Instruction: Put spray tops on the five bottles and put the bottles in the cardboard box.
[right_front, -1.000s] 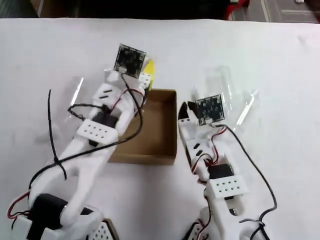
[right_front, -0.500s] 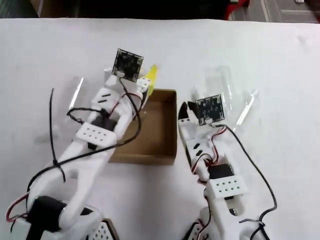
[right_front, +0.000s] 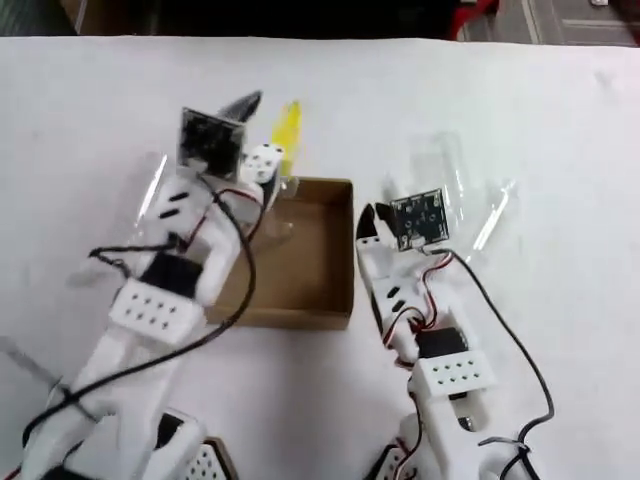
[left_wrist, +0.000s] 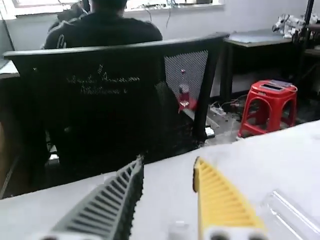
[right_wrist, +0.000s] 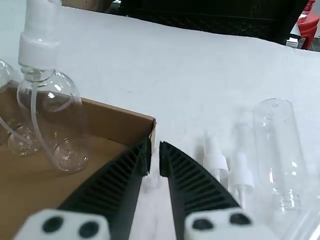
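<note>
Held left gripper (right_front: 270, 104) wide open and empty above far edge of cardboard box (right_front: 320, 255). Held right gripper (right_wrist: 154, 145) almost closed, empty, at box's right wall. Found capped bottle (right_wrist: 50, 107) inside box, loose spray tops (right_wrist: 218, 159) on table beside it.

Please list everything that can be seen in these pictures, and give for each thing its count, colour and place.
box: one, brown cardboard, on the table between the two arms.
bottles in box: at least two, clear; the fully visible one wears a white spray top.
loose bottles: at least two, clear, lying on the table on the box's right side.
loose tops: at least two, white, on the table between box and loose bottles.
table: one, white.
chair: one, black, behind the table.
stool: one, red, on the floor beyond the table.
left gripper: grey and yellow, open, empty, by the box's far edge.
right gripper: black, nearly closed, empty, at the box's right wall.
</note>
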